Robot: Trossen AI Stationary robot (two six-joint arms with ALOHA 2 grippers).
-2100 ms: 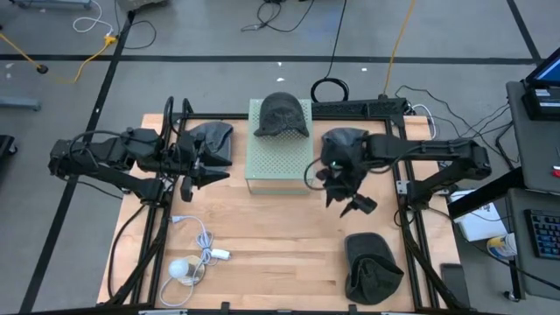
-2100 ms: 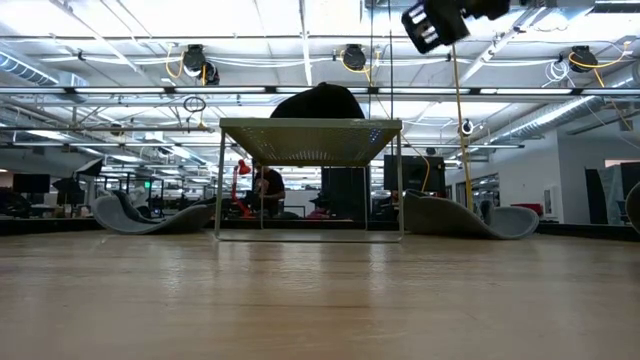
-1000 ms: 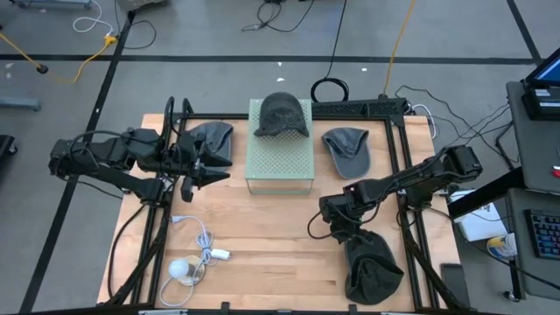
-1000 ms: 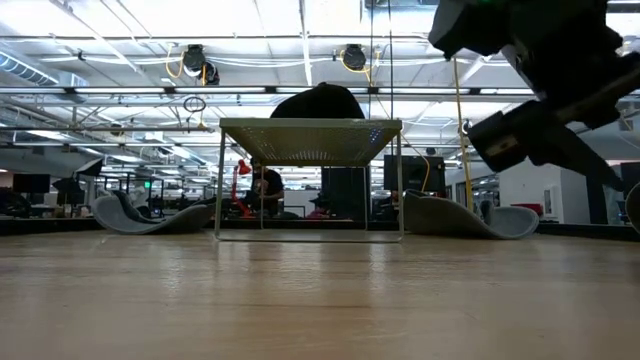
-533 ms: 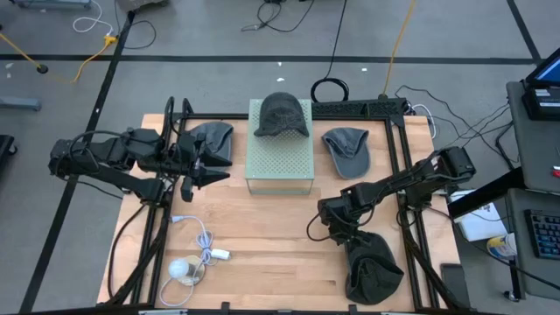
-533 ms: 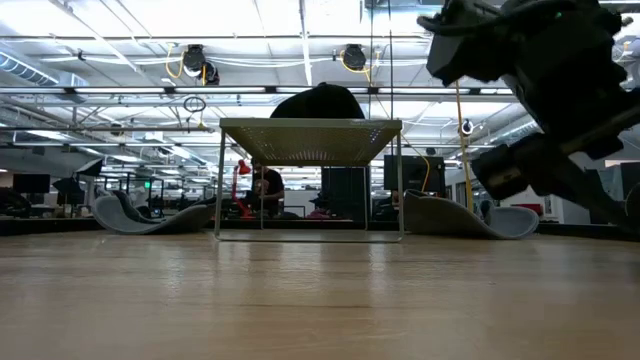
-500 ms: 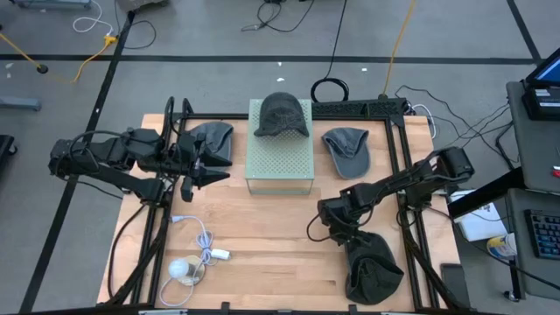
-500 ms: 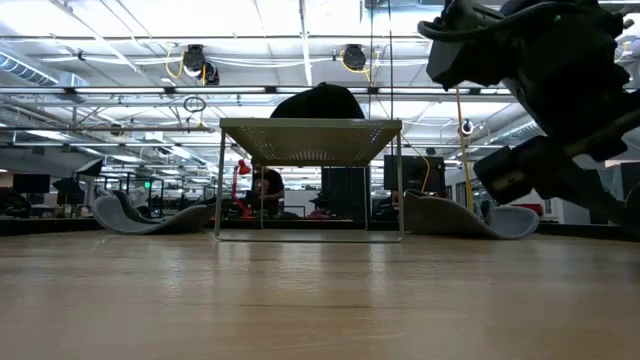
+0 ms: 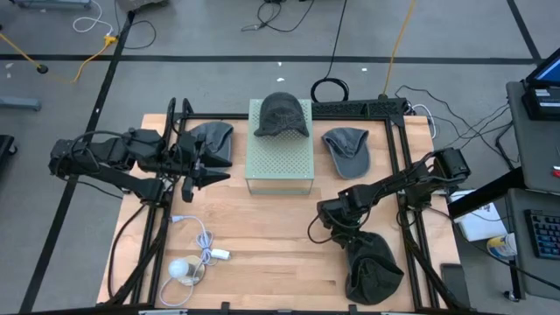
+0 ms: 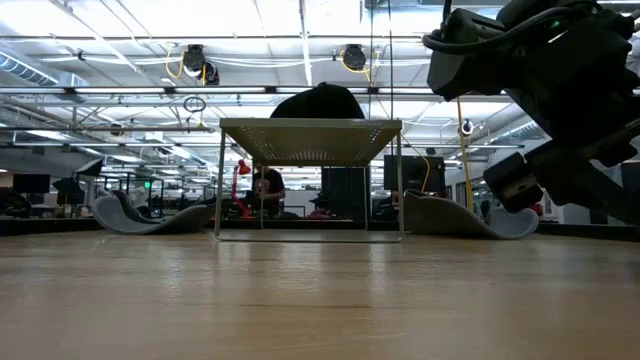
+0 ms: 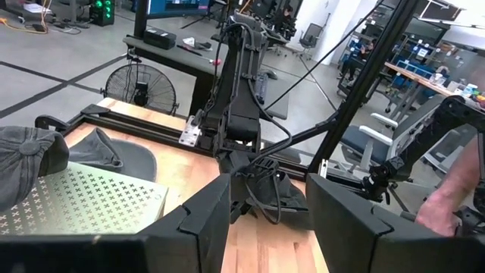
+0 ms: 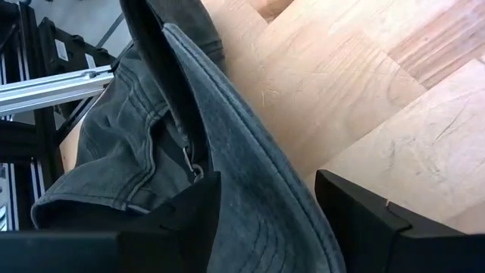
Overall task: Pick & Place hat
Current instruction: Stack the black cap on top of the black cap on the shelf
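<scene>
Several dark grey caps are in the high view. One sits on the green perforated stand (image 9: 280, 149), one lies at the far left (image 9: 213, 140), one at the far right (image 9: 346, 150), and one at the near right (image 9: 372, 267). My right gripper (image 9: 344, 229) is open at the near-right cap's far edge. In the right wrist view its fingers stand on either side of that cap's brim (image 12: 258, 205). My left gripper (image 9: 197, 172) is open and waits left of the stand.
A white cable and a round white puck (image 9: 188, 267) lie at the near left. Black frame rails (image 9: 407, 236) run along both sides of the table. Bare wood lies between the stand and the near edge.
My right arm swung from beside the stand toward the table's near edge and arrived over the near-right cap. In the last half second it eased lower toward that cap. The caps have not moved.
</scene>
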